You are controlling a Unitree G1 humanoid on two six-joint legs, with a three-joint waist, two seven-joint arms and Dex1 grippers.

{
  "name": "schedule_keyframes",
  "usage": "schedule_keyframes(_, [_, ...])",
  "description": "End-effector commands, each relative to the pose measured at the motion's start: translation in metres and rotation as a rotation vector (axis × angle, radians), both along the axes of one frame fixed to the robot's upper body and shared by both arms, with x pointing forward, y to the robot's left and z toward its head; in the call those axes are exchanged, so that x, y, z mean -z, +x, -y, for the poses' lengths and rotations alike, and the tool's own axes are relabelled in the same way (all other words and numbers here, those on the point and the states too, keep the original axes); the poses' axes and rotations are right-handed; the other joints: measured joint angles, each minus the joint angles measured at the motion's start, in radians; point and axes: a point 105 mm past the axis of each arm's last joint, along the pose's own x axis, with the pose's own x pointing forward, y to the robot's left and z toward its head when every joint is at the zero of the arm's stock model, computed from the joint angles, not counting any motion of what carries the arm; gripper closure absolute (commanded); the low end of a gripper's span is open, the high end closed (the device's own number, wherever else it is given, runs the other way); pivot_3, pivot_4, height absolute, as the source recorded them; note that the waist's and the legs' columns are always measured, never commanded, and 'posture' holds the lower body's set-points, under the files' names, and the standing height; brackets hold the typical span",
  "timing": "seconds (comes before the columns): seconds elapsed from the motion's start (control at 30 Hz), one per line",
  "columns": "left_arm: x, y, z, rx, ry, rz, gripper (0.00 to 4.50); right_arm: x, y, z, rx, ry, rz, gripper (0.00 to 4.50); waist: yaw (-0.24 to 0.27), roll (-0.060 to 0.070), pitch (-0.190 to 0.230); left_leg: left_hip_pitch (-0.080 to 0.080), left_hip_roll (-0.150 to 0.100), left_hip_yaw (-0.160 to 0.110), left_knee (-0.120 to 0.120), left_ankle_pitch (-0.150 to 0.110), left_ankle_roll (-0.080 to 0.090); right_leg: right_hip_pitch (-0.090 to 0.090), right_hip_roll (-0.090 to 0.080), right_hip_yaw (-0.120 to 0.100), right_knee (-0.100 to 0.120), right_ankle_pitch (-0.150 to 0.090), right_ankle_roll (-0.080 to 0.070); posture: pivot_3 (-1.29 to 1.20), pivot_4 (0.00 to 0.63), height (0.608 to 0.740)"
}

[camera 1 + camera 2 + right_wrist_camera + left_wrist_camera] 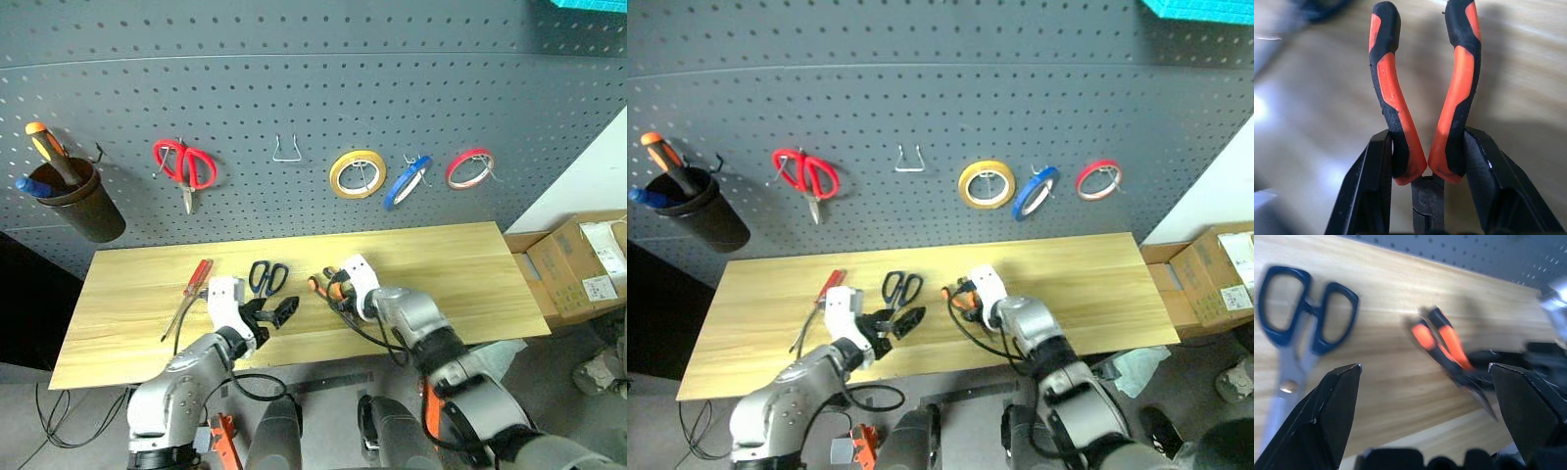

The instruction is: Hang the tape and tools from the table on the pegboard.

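Head views: thin blue ring-shaped tape roll (407, 181) already hung on dark grey perforated pegboard (294, 88). Still on light wood-grain tabletop (470, 264): dark-blue-handled steel scissors (267, 278), small red-handled screwdriver (188, 294).

Left wrist view: left gripper (1425, 406) spread wide, empty, near the scissors.

Right wrist view: right gripper (1427, 169) clamped on orange-and-black-handled pliers (1422, 98), apparently just above the tabletop. Three tools left to hang.

pliers (1422, 103) clamped in right claw (1427, 171)
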Motion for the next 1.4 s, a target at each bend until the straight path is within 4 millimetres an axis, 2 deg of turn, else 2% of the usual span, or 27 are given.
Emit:
schedule_keyframes(0.03, [-0.024, -0.005, -0.001, 0.057, -0.078, 0.074, 0.0, -0.077, -0.021, -0.01, -0.092, 0.204, 0.225, 2.81, 0.002, -0.001, -0.001, 0.0, 0.0, 0.0, 0.0, 0.0, -0.001, 0.0, 0.0, 0.0, 0.0, 0.0, 0.0, 0.24, 0.155, 0.74])
schedule_keyframes(0.13, [-0.045, -0.006, -0.004, 0.083, -0.165, 0.137, 0.0, -0.133, -0.033, -0.017, -0.08, 0.427, 0.406, 2.81, -0.001, -0.002, -0.002, 0.0, 0.001, 0.0, 0.001, -0.001, -0.001, 0.0, 0.0, 0.0, 0.0, 0.0, 0.0, 0.22, 0.132, 0.74])
schedule_keyframes(0.27, [-0.071, -0.004, 0.0, 0.13, -0.282, 0.213, 0.0, -0.18, -0.034, -0.029, -0.082, 0.518, 0.658, 2.81, -0.003, -0.005, -0.012, 0.001, 0.001, -0.002, 0.002, -0.001, -0.002, 0.001, 0.001, -0.002, 0.001, 0.0, 0.0, 0.21, 0.108, 0.74])
schedule_keyframes(0.33, [-0.086, 0.001, 0.007, 0.172, -0.334, 0.254, 0.0, -0.201, -0.017, -0.039, -0.021, 0.532, 0.788, 2.81, -0.003, -0.008, -0.019, 0.001, 0.0, -0.001, 0.004, 0.0, -0.003, 0.002, 0.001, -0.001, 0.001, 0.001, 0.002, 0.21, 0.081, 0.74])
schedule_keyframes(0.5, [-0.115, 0.028, 0.006, 0.153, -0.378, 0.335, 0.0, -0.233, 0.032, -0.056, 0.032, 0.503, 0.962, 2.81, -0.003, -0.02, -0.046, 0.002, -0.001, 0.001, 0.005, 0.005, -0.01, 0.004, 0.001, 0.0, -0.002, 0.01, 0.004, 0.2, 0.047, 0.74])
schedule_keyframes(0.6, [-0.127, 0.042, 0.002, 0.129, -0.382, 0.371, 0.0, -0.255, 0.061, -0.054, 0.093, 0.501, 1.032, 2.81, -0.002, -0.027, -0.056, 0.003, -0.001, 0.001, 0.005, 0.007, -0.01, 0.005, 0.001, 0.0, -0.002, 0.014, -0.001, 0.21, 0.038, 0.74])
schedule_keyframes(0.7, [-0.13, 0.05, -0.001, 0.108, -0.364, 0.382, 0.0, -0.278, 0.081, -0.05, 0.15, 0.5, 1.095, 2.81, 0.0, -0.028, -0.059, 0.003, 0.0, 0.002, 0.005, 0.008, -0.01, 0.005, 0.001, 0.001, -0.002, 0.015, -0.003, 0.22, 0.029, 0.74])
schedule_keyframes(0.83, [-0.132, 0.056, -0.005, 0.084, -0.353, 0.399, 0.0, -0.288, 0.098, -0.044, 0.22, 0.491, 1.099, 2.81, 0.004, -0.03, -0.068, 0.003, 0.0, 0.003, 0.003, 0.008, -0.011, 0.003, 0.0, 0.001, -0.001, 0.016, -0.004, 0.24, 0.024, 0.74])
schedule_keyframes(1.0, [-0.132, 0.061, -0.008, 0.053, -0.328, 0.406, 0.0, -0.268, 0.112, -0.043, 0.251, 0.46, 0.988, 2.81, 0.017, -0.03, -0.079, 0.004, 0.001, 0.002, 0.003, 0.009, -0.013, 0.003, 0.0, 0.001, 0.002, 0.017, -0.005, 0.27, 0.024, 0.74])
schedule_keyframes(1.17, [-0.123, 0.054, -0.008, 0.051, -0.308, 0.383, 0.0, -0.251, 0.112, -0.056, 0.224, 0.457, 0.907, 2.81, 0.022, -0.029, -0.082, 0.009, 0.001, 0.005, 0.003, 0.014, -0.007, 0.007, 0.0, 0.002, 0.002, 0.02, -0.008, 0.28, 0.03, 0.74])
schedule_keyframes(1.4, [-0.122, 0.051, -0.011, 0.045, -0.288, 0.378, 0.0, -0.257, 0.105, -0.068, 0.21, 0.523, 0.905, 2.81, 0.033, -0.029, -0.082, 0.009, 0.001, 0.005, 0.003, 0.018, -0.003, 0.007, 0.001, 0.001, 0.002, 0.024, -0.008, 0.3, 0.037, 0.74])
